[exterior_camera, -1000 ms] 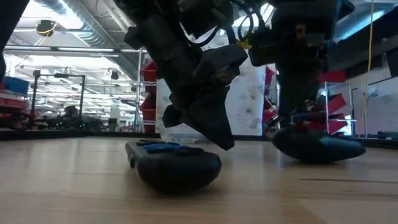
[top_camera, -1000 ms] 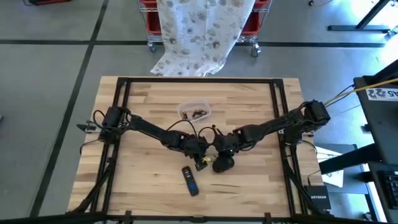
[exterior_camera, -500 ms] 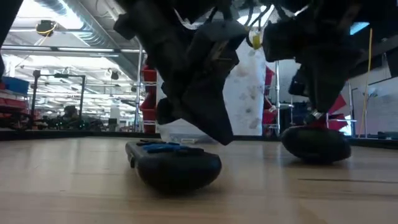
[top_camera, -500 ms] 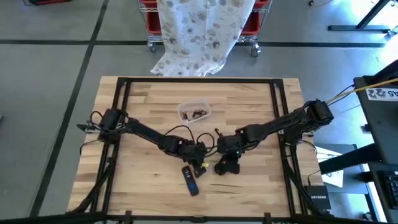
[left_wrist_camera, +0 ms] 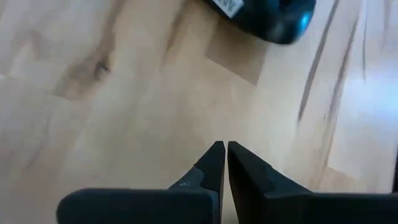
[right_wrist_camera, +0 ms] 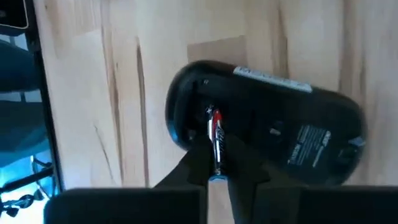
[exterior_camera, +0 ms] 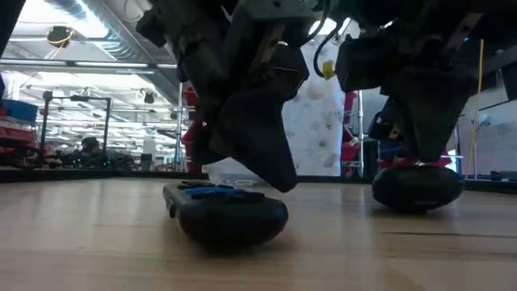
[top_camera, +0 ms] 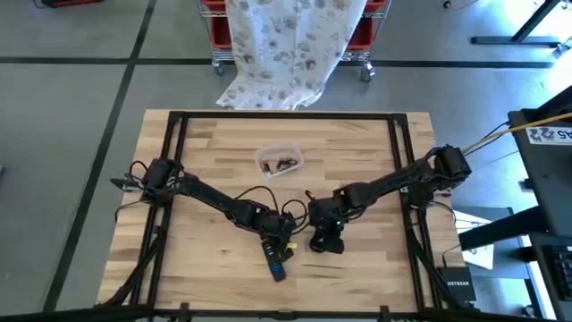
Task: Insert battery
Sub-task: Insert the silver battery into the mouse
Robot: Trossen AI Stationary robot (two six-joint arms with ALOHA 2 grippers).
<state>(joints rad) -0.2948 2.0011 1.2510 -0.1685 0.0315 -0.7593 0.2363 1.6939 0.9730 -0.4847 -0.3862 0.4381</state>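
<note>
The right claw pinches a slim red-and-silver battery over the upturned black plastic mouse, aligned with its bay, while the left claw, at nine o'clock, waits closed, empty.

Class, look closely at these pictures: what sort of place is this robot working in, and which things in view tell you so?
Probably a workshop or warehouse-style lab. The wooden table stands on a bare grey floor, red storage bins sit on a wheeled rack behind it, and the low view shows exposed ceiling ducting and shelving beyond.
</note>
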